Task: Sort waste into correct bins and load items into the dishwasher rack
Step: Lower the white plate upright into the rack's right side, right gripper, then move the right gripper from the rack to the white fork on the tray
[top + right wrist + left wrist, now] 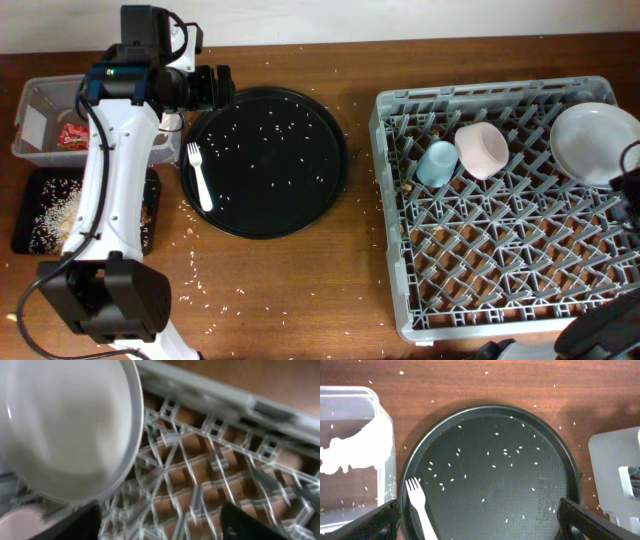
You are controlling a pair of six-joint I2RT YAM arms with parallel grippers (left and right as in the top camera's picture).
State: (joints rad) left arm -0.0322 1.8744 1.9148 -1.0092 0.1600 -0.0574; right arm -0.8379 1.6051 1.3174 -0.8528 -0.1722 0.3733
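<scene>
The small white fork (200, 175) lies on the left side of the large round black tray (290, 200) and also shows in the left wrist view (417, 507). My left gripper (218, 88) hangs open and empty over the tray's far left rim (480, 522). The grey dishwasher rack (500, 290) holds the light blue cup (436, 163), the white bowl (482, 150) and the pale plate (595, 140). My right gripper (162, 527) is open and empty above the rack grid beside the plate (65, 425). The clear tub (35, 100) holds the red wrapper (72, 135). The black rectangular tray (25, 190) holds rice (55, 212). No carrot piece shows.
Loose rice grains are scattered on the round tray and on the wooden table (300, 290) around it. The clear tub's wall (382, 460) stands just left of the round tray. The right arm (630, 175) sits at the rack's right edge.
</scene>
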